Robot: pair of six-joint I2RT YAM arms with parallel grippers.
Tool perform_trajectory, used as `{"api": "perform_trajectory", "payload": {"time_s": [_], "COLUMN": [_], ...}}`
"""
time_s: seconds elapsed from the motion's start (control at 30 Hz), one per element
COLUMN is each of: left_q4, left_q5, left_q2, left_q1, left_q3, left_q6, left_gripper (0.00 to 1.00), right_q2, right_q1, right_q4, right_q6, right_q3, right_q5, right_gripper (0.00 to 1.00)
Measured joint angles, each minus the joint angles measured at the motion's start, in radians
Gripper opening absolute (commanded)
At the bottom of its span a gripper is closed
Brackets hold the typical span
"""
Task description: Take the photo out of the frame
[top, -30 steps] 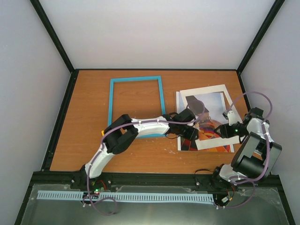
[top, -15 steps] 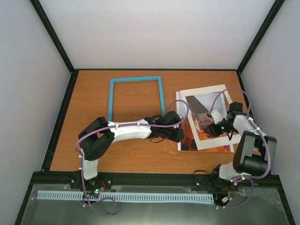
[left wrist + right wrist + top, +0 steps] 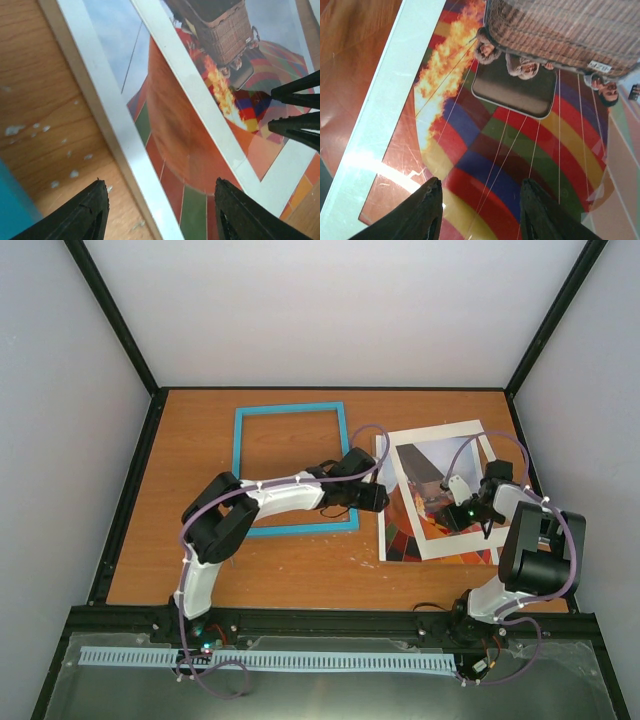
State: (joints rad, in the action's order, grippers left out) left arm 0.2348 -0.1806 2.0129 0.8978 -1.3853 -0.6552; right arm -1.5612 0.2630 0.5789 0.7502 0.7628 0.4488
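Note:
The light-blue frame (image 3: 241,455) lies flat and empty at the table's middle left; its corner shows in the left wrist view (image 3: 9,202). The photo (image 3: 432,462), a balloon picture with a white margin, lies flat to the frame's right, under a loose white mat that lies askew. My left gripper (image 3: 378,498) is open, low over the photo's left edge (image 3: 120,125), with its jaws either side of the margin (image 3: 162,220). My right gripper (image 3: 447,517) is open and empty just above the photo's checkered colours (image 3: 520,150). Its fingertips (image 3: 295,107) show in the left wrist view.
The wooden table (image 3: 180,540) has black rails along its edges and white walls on three sides. The right arm's elbow (image 3: 540,550) stands near the right wall. White specks (image 3: 45,127) dot the wood beside the photo.
My left gripper has drawn back left off the photo's lower part to its left edge beside the frame. My right gripper has moved left over the photo's middle.

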Motion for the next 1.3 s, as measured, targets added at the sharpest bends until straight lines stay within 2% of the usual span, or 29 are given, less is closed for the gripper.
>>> {"api": "perform_trajectory", "payload": {"time_s": [0.17,0.37,0.77,1.03,1.3], "left_q4": [0.003,0.006,0.050,0.049,0.048], "left_q5": [-0.053,-0.100,-0.192,-0.227,-0.244], "left_q2": [0.048,0.040,-0.027,-0.028,0.000], "left_q1": [0.001,0.024,0.143,0.148,0.148], "left_q3": [-0.042,0.019,0.140,0.142,0.111], "left_q6": [-0.001,-0.017,-0.077,-0.095,-0.095], "left_gripper": [0.57,0.55,0.54,0.54,0.53], "right_q2": [-0.001,0.010,0.054,0.142,0.148], "right_q1": [0.000,0.000,0.000,-0.002,-0.002], "right_q4": [-0.036,-0.064,-0.133,-0.233,-0.246], "right_q6": [0.013,0.039,0.066,0.065,0.065], "right_q3": [-0.012,-0.031,-0.093,-0.195,-0.203], "right_q5": [0.017,0.027,0.033,0.004,-0.003], "right_gripper": [0.43,0.43,0.43,0.44,0.45]}}
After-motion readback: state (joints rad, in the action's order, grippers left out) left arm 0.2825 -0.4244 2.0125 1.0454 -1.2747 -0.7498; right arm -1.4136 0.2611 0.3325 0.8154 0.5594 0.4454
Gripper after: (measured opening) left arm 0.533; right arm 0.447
